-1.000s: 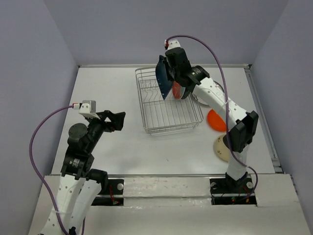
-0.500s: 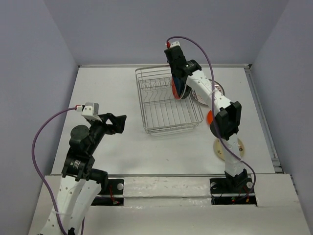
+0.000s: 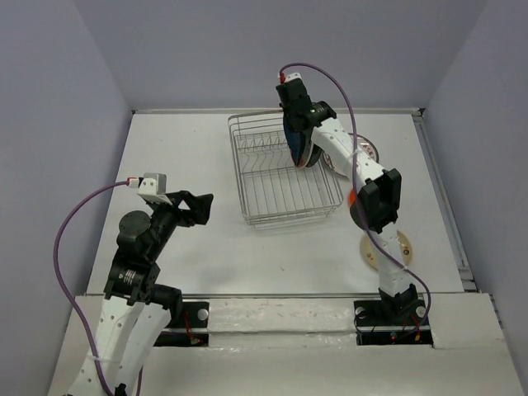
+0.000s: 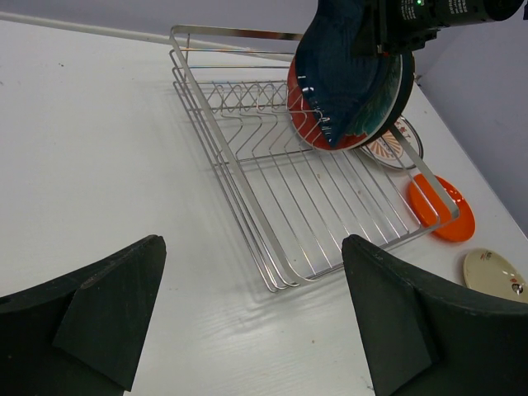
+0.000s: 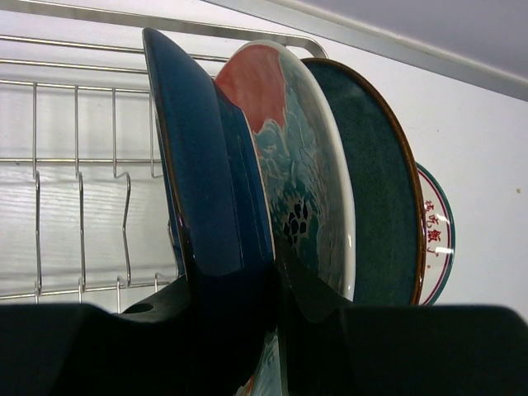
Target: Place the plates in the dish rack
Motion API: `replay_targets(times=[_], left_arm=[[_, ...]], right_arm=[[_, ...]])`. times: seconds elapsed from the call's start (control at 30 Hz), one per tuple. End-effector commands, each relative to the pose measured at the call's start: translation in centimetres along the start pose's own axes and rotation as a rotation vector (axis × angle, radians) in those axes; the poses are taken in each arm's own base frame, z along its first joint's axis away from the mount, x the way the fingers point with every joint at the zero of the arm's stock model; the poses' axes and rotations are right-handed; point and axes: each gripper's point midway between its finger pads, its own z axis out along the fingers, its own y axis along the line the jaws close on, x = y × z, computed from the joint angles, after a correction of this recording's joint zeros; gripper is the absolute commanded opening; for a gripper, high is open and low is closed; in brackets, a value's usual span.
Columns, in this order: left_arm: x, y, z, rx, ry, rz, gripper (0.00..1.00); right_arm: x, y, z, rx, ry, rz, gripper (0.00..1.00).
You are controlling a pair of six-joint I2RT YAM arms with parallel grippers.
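My right claw (image 5: pixel 235 326) is closed on the dark blue square plate (image 5: pixel 194 181) and holds it upright inside the silver wire dish rack (image 3: pixel 290 216). The plate is just beside the red-and-teal plate (image 5: pixel 293 157) and the dark teal plate (image 5: pixel 375 190). My left claw (image 4: pixel 252 305) is wide open above the white worktop (image 3: pixel 181 157), left of the rack. The plain orange plate (image 4: pixel 441 216) and the cream plate (image 4: pixel 495 274) lie right of it.

The lower edge of the dark blue plate (image 5: pixel 202 190) shows below the right gripper, down among the wires of the dish rack (image 5: pixel 78 157). The dark teal plate (image 5: pixel 371 190) hides most of the striped-centre plate (image 5: pixel 435 239). In the left wrist view, the picture's edge clips the cream plate (image 4: pixel 495 276).
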Motion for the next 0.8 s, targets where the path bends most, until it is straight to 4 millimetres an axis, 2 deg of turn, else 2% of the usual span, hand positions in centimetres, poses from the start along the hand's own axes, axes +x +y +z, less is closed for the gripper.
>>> replay_targets(times=[0.0,0.13,0.2,0.27,0.3,0.43,0.6,0.7,0.77], left_arm=[[-0.5,-0.2,0.2,0.016,-0.026,0.023,0.99],[-0.3,-0.2,0.3,0.018,-0.019,0.022,0.99],[-0.3,-0.2,0.3,0.017,-0.018,0.022,0.99],[-0.2,-0.2,0.3,0.017,-0.016,0.021,0.99],[-0.3,-0.2,0.3,0.017,-0.018,0.021,0.99],[-0.3,-0.2,0.3,0.015,-0.017,0.020,0.99],[-0.3,-0.2,0.2,0.018,-0.019,0.019,0.99],[-0.4,-0.3,0.2,0.021,-0.023,0.020,0.99],[-0.5,-0.4,0.1,0.022,-0.027,0.020,0.99]], right_arm=[[-1.3,-1.4,1.7,0.041,-0.045,0.077,0.07],[-0.5,-0.3,2.4,0.010,-0.027,0.115,0.07],[-0.3,0.1,2.6,-0.006,-0.026,0.125,0.10],[-0.5,-0.8,2.4,0.043,-0.033,0.152,0.07],[-1.1,-1.9,1.6,0.085,-0.051,0.188,0.07],[-2.3,-4.2,-1.2,0.146,-0.089,0.305,0.07],[-1.8,-4.7,-2.0,0.164,-0.085,0.370,0.07],[-0.7,-4.8,-1.4,0.198,-0.061,0.360,0.07],[-0.4,-4.0,-1.0,0.163,-0.048,0.356,0.07]])
